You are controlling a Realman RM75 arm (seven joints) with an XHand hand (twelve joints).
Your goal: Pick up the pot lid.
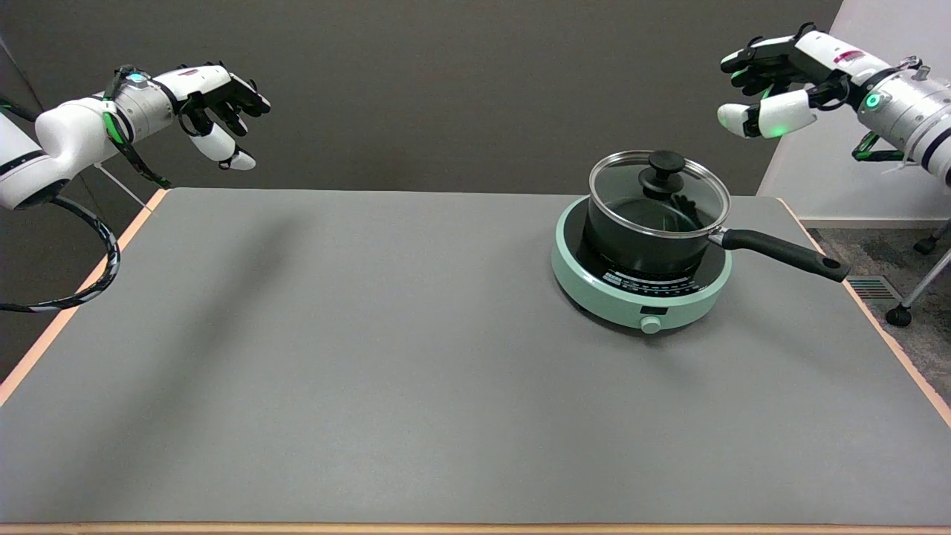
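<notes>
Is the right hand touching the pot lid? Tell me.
Apart. The head view shows the right hand open in the air, up and right of the pot lid.

Round glass pot lid with a metal rim and black knob, seated level and closed on a black saucepan, right of centre in the frame's upper half
</notes>
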